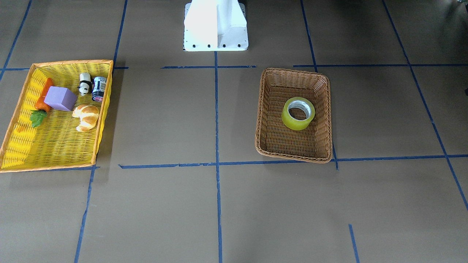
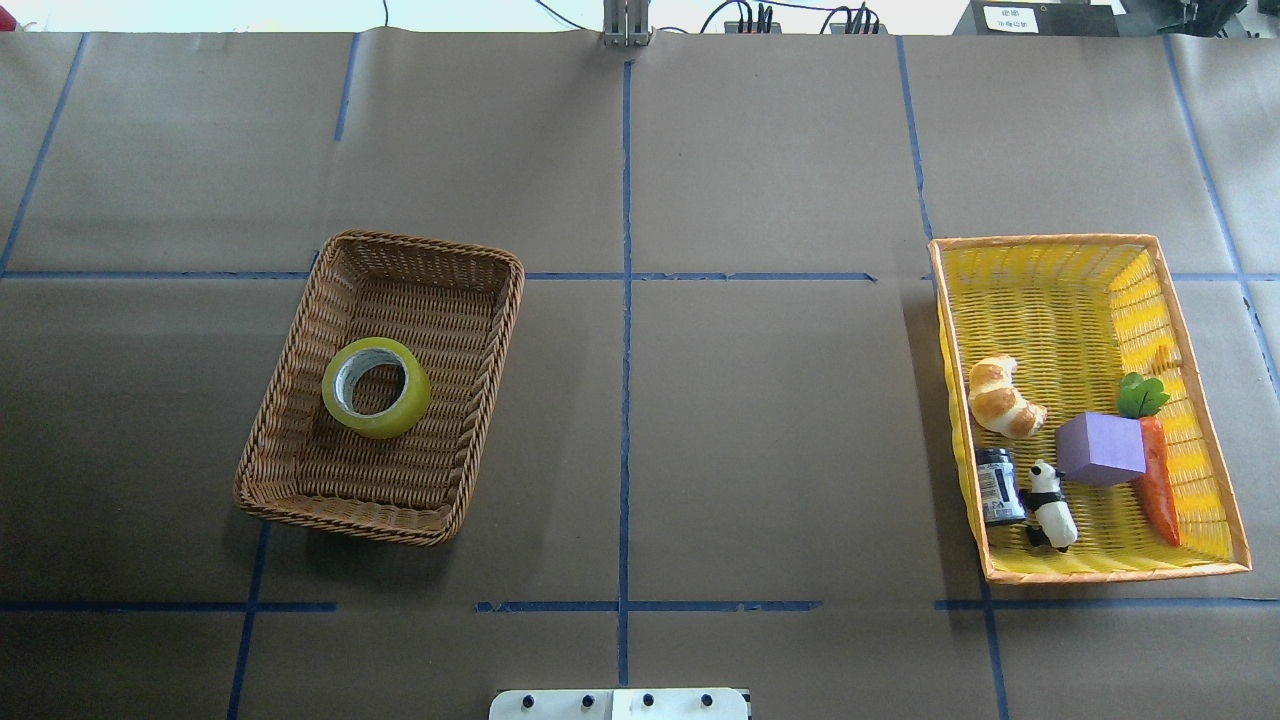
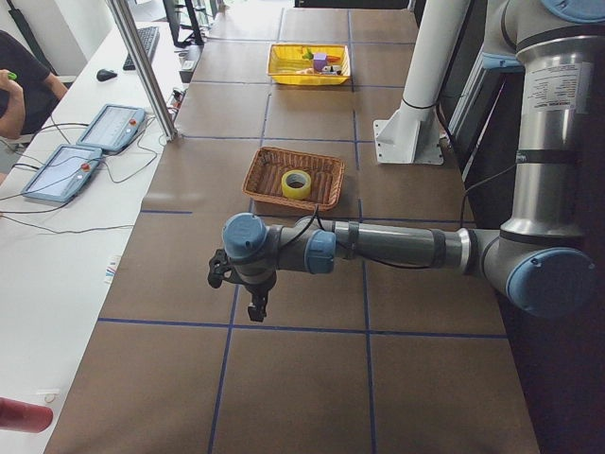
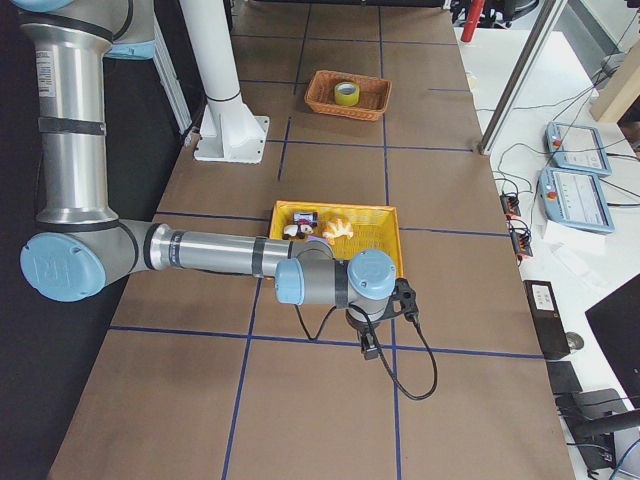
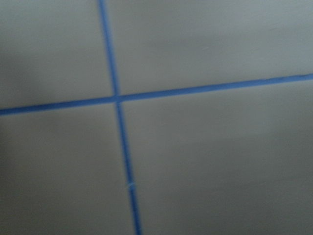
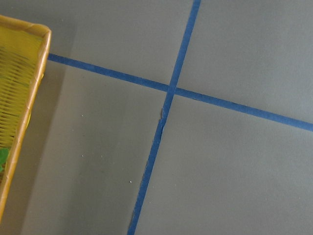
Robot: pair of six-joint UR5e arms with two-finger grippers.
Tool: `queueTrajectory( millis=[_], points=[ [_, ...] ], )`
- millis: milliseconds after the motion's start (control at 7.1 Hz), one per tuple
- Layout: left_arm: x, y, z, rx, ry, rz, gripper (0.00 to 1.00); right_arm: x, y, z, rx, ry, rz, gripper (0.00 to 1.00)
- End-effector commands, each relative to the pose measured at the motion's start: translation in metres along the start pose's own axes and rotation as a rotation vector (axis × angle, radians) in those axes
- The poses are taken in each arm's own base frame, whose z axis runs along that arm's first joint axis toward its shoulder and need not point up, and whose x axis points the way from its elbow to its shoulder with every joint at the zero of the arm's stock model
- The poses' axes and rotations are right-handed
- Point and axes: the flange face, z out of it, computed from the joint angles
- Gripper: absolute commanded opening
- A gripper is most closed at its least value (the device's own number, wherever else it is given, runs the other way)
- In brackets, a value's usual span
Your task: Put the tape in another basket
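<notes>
The yellow tape roll (image 1: 289,119) lies flat in the middle of the brown wicker basket (image 1: 292,73). In the overhead view the tape (image 2: 416,396) and the basket (image 2: 420,245) are at the table's left. Neither gripper shows in the overhead or front views. My left gripper (image 3: 253,307) hangs over bare table beyond the basket's end, far from the tape (image 3: 297,184). My right gripper (image 4: 369,348) hangs over bare table just past the yellow tray (image 4: 335,212). I cannot tell whether either is open or shut. The left wrist view shows only table and blue lines.
The yellow tray with an orange rim (image 2: 1060,300) at the table's right holds a croissant (image 2: 1003,397), a purple cube (image 2: 1100,448), a carrot (image 2: 1158,485), a small can (image 2: 998,486) and a panda figure (image 2: 1052,506). Its corner shows in the right wrist view (image 6: 24,98). The white robot base (image 1: 215,25) stands midway.
</notes>
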Motion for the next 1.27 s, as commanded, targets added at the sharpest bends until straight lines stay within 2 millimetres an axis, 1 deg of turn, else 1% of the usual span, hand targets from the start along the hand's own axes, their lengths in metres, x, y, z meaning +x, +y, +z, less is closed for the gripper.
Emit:
queueTrajectory(
  millis=[0,423,1128],
  points=[
    [-0.0339,0.0107,-0.0223,0.043,-0.013,-0.037,1.00,0.0028,0.0052,0.0015,-0.004,-0.003,0.050,1.00],
    [-0.0338,0.0082,-0.0258,0.040,-0.064,-0.029,1.00,0.0050,0.0072,0.0001,-0.002,-0.003,0.058,1.00],
    [-0.0339,0.0088,-0.0237,0.035,-0.064,-0.029,1.00,0.0067,0.0074,-0.0024,0.002,0.000,0.062,1.00]
  ],
)
